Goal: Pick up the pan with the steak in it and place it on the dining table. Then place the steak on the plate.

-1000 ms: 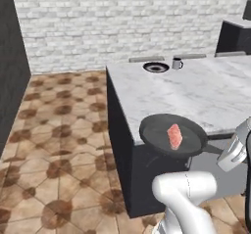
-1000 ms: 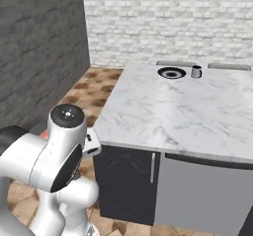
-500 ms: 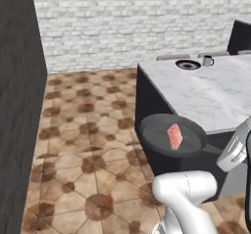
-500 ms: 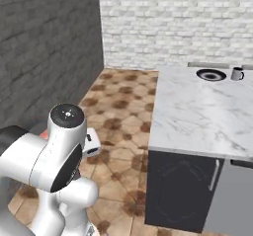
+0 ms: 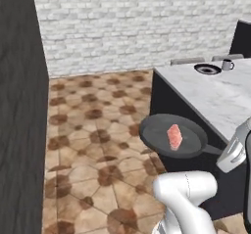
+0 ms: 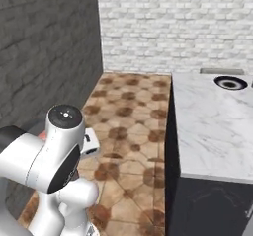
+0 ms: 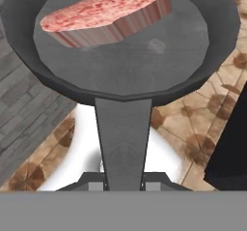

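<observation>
left base view: pan (image 5: 172, 136) w/ steak (image 5: 174, 136) over floor, beside dining table (image 5: 215, 98) edge.

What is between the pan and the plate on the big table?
In the left base view, bare white marble of the dining table lies between the pan and the plate. The pan, carrying the steak, hangs over the floor beside the table's edge.
</observation>
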Tool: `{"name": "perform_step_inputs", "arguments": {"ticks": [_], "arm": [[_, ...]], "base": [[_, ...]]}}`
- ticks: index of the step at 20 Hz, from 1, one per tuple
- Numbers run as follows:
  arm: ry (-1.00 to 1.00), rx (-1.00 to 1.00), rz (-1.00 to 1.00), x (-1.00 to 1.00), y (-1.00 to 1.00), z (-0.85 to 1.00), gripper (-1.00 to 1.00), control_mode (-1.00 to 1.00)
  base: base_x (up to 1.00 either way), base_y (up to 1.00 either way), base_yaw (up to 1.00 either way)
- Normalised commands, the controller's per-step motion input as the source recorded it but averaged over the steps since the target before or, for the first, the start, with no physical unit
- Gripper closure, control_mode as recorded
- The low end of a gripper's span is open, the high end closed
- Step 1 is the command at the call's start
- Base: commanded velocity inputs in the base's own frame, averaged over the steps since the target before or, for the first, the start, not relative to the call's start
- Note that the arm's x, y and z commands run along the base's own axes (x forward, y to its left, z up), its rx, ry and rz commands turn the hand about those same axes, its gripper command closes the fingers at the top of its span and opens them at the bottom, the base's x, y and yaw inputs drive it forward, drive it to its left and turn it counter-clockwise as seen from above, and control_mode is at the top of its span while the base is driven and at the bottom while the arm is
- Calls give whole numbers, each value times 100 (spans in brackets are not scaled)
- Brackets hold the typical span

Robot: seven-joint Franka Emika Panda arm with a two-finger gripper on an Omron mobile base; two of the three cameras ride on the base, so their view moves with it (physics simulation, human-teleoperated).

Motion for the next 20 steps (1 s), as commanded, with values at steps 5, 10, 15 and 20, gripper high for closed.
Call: {"name": "perform_step_inputs", "arguments": {"ticks": [5,10,15,20], "arm": [[0,0,0,0,0,0,100,100],[0,0,0,0,0,0,100,100],[0,0,0,0,0,0,100,100],[0,0,0,0,0,0,100,100]], "base": [[100,46,-18],[100,49,-16],[100,49,-16],[100,50,-16]]}}
